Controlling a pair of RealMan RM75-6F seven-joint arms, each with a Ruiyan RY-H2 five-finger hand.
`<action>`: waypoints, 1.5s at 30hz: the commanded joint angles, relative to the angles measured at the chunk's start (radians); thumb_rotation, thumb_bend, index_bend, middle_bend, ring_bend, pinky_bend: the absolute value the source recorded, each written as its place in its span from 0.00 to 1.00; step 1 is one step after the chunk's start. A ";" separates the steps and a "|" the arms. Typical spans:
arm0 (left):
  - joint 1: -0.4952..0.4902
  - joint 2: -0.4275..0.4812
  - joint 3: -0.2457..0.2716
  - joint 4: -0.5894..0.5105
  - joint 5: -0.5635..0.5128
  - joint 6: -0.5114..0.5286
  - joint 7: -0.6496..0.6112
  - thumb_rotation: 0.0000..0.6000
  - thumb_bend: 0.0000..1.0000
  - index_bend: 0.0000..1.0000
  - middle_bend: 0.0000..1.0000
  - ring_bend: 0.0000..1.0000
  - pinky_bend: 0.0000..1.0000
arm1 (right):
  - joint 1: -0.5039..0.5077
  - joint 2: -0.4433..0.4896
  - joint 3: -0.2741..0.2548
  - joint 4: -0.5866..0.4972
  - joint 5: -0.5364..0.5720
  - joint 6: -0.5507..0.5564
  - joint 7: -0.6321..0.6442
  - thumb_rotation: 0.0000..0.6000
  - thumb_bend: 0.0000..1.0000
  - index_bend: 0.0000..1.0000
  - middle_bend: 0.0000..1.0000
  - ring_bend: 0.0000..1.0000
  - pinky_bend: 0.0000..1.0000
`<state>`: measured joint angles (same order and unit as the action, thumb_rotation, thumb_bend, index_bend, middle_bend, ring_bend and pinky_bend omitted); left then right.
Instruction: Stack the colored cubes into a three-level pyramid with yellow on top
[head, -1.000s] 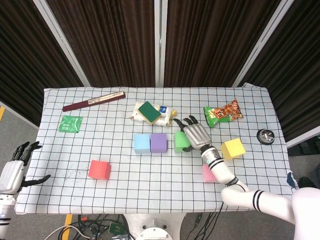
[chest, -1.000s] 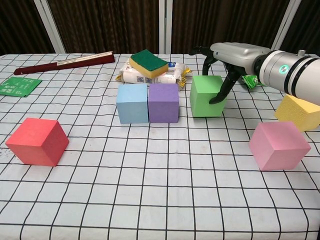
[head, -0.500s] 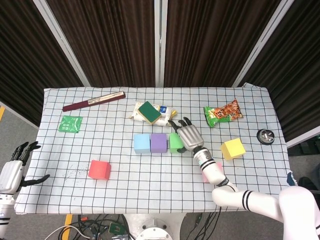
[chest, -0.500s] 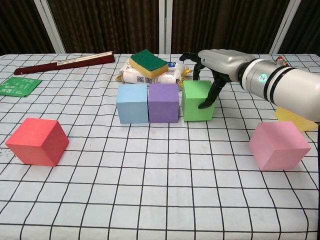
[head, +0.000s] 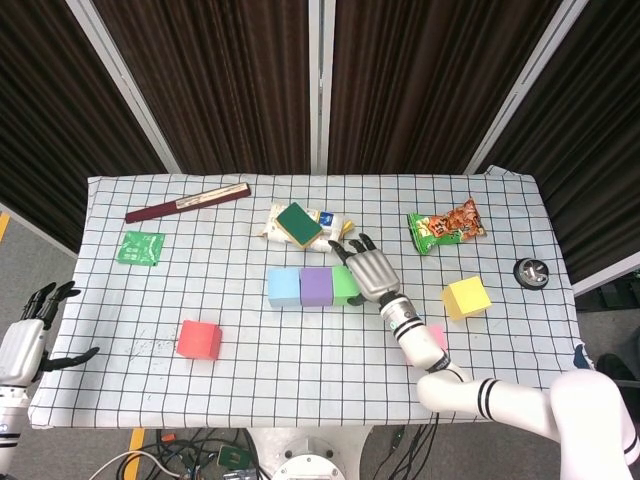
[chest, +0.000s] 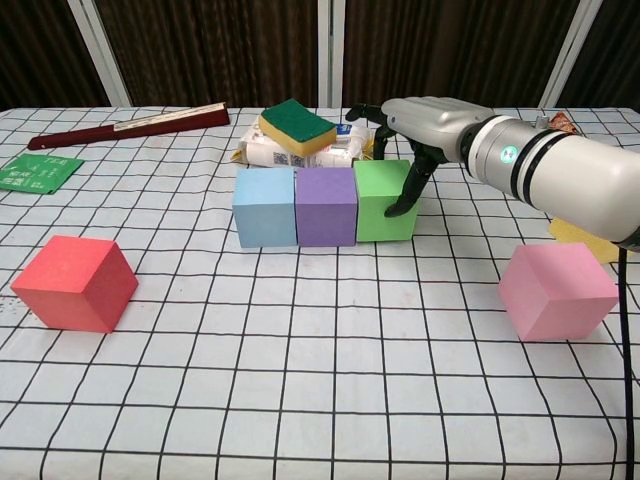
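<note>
Tablecloth: green cube now against purple cube

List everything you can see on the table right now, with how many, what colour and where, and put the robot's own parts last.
blue cube: 1, light blue, left end of row
purple cube: 1, purple, row middle
green cube: 1, green, right end of row
red cube: 1, red, front left
pink cube: 1, pink, front right
yellow cube: 1, yellow, right
sponge: 1, green and yellow, on white packet
snack bag: 1, green-orange, back right
green sachet: 1, left
folded fan: 1, dark red, back left
round object: 1, black, right edge
right hand: on green cube
left hand: off table, left
</note>
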<state>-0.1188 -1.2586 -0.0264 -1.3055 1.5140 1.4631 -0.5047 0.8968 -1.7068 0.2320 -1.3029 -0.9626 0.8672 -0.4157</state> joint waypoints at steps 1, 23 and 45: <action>0.000 0.000 -0.001 0.000 -0.001 -0.002 -0.002 1.00 0.00 0.08 0.19 0.01 0.05 | 0.004 -0.004 0.001 0.005 0.001 -0.001 -0.001 1.00 0.12 0.00 0.56 0.12 0.00; -0.001 -0.004 -0.001 0.014 -0.005 -0.021 -0.028 1.00 0.00 0.08 0.19 0.01 0.05 | 0.010 -0.033 0.004 0.044 -0.018 0.005 0.029 1.00 0.12 0.00 0.56 0.12 0.00; -0.001 -0.004 -0.002 0.021 -0.007 -0.029 -0.043 1.00 0.00 0.08 0.19 0.01 0.05 | 0.010 -0.051 0.006 0.068 -0.018 -0.015 0.052 1.00 0.05 0.00 0.49 0.12 0.00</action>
<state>-0.1201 -1.2627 -0.0288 -1.2845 1.5074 1.4344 -0.5474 0.9061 -1.7575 0.2381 -1.2352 -0.9812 0.8524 -0.3641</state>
